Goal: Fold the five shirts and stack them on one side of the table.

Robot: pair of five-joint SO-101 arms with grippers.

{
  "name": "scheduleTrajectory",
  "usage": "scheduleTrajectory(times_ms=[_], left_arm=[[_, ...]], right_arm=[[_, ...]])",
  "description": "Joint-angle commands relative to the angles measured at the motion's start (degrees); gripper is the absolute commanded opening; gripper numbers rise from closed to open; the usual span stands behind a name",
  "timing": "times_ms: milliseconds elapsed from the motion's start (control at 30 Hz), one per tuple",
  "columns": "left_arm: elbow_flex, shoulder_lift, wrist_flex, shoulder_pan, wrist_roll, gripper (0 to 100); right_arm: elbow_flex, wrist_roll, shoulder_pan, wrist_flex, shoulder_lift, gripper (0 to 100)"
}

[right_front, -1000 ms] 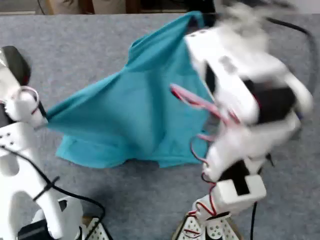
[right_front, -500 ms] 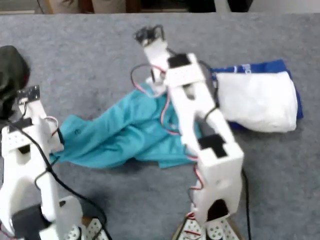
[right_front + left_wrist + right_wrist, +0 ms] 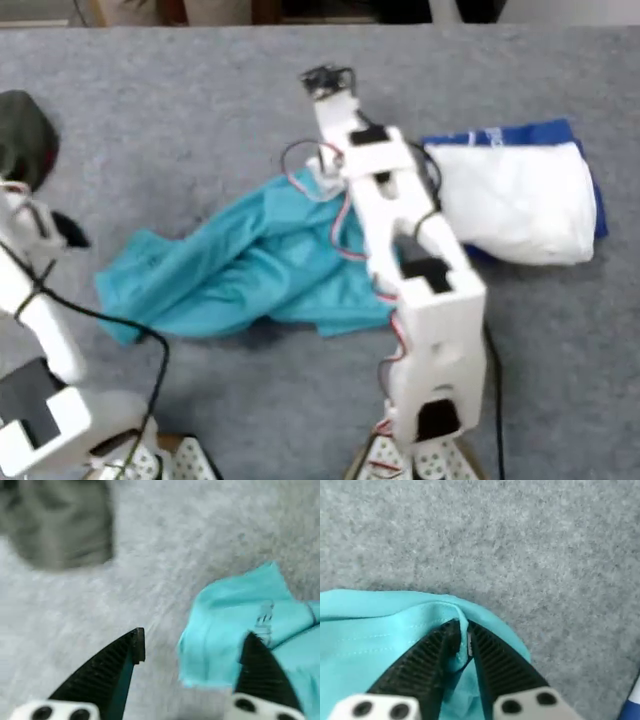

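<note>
Left end effector [image 3: 195,647] has let go of the teal cotton shirt [image 3: 250,265]. Its jaws are spread and empty, and it has pulled back toward the left bench [image 3: 180,90] edge, just off the shirt's near corner. A second ago the shirt was stretched taut between both arms. Now it lies slumped in a crumpled strip mid-bench, so the spread looks lost and probably needs redoing before any fold. Right end effector [image 3: 462,630] is still pinching a fold at the shirt's far edge. Dark rumpled garment [image 3: 25,135] sits at far left, well apart. Folded white shirt [image 3: 515,200] lies on a folded blue shirt [image 3: 520,135] at right, near the right arm. A sweep that way could knock the stack.
</note>
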Motion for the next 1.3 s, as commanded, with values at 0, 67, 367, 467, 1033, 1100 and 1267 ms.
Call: scheduleTrajectory(times_ms=[0,67,367,467,1033,1100,1267], left_arm=[[-4.57,-0.04,9.58,-2.73,-8.88,14],[-0.53,-0.4,9.76,-5.01,-10.02,8],[23.12,-0.4,3.34,-2.37,-7.91,5],[23.47,0.13,-2.29,-1.05,-6.59,5],[29.89,-10.33,-16.7,33.14,17.41,2],[35.52,-11.91,-19.6,37.98,19.25,2],[47.3,-11.74,-28.84,49.41,16.7,2]], right_arm=[[-1.54,-0.53,1.01,-1.05,-0.48,0.2],[-1.54,-0.53,1.01,-1.05,-0.48,0.2],[-1.54,-0.53,1.1,-1.05,-0.48,0.2],[-1.54,-0.44,1.1,-1.23,-0.4,0.2],[-1.71,-0.44,0.92,-1.49,-0.31,0.2],[-1.71,-0.44,0.92,-1.49,-0.31,0.2],[-1.71,-0.44,0.92,-1.49,-0.31,0.2]])
